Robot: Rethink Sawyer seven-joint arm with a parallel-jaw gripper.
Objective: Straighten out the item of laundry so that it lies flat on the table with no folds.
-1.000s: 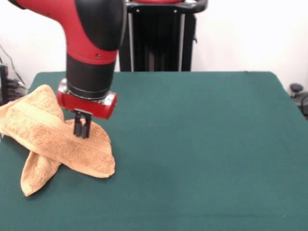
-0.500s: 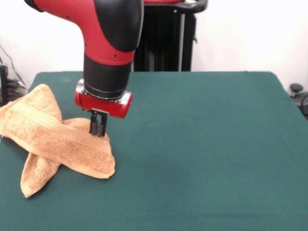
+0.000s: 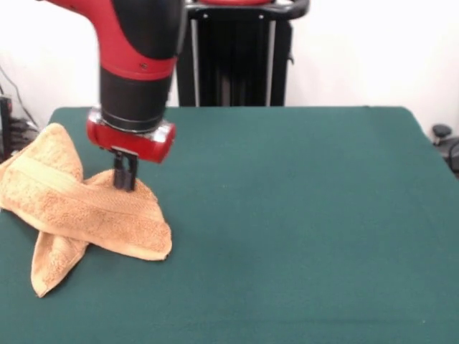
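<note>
The item of laundry, an orange-tan towel [image 3: 86, 215], lies crumpled and folded over itself at the left side of the green table [image 3: 301, 215]. One end trails toward the front left, another humps up at the far left. My gripper [image 3: 124, 185] hangs straight down over the towel's rear edge. Its dark fingers are together and pinch a raised bit of cloth there.
The red and black arm comes down above the towel at the upper left. A black stand [image 3: 233, 54] rises behind the table's far edge. Dark gear [image 3: 445, 140] sits off the right edge, and cables [image 3: 14, 129] lie off the left.
The gripper swung right along the towel's rear edge, then came back left and slightly up. The cloth under it is now bunched into a small peak.
</note>
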